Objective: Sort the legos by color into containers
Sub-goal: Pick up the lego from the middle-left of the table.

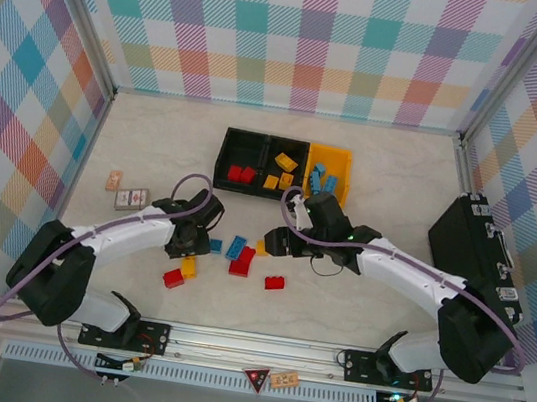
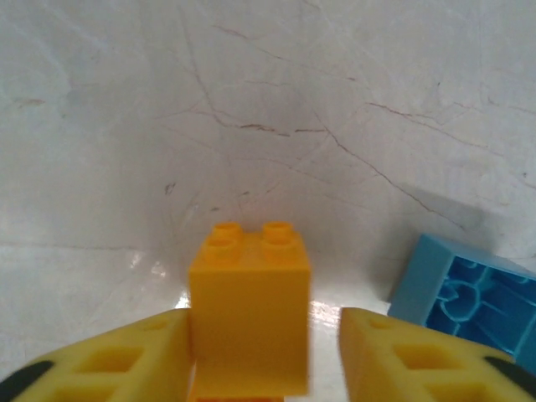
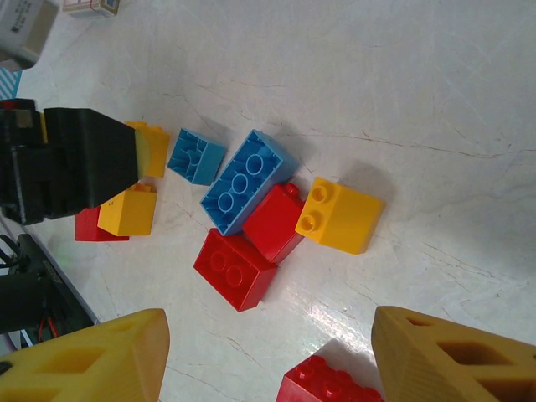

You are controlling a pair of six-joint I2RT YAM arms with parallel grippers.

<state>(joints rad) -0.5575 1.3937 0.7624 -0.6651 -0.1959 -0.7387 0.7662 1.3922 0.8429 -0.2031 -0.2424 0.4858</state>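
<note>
On the near counter [image 1: 332,317], the left end effector [image 2: 264,328] is straddling an upright yellow-orange brick [image 2: 249,285], one finger touching it and the other just apart, while the right end effector [image 3: 268,335] is hovering wide and empty above loose legos [image 3: 236,268], and beyond, three joined bins [image 1: 223,154] are holding red, yellow and blue bricks.

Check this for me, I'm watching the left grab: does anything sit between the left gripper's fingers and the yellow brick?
Nothing visible does. The yellow brick stands inside the left gripper; the blue brick lies outside it.
</note>
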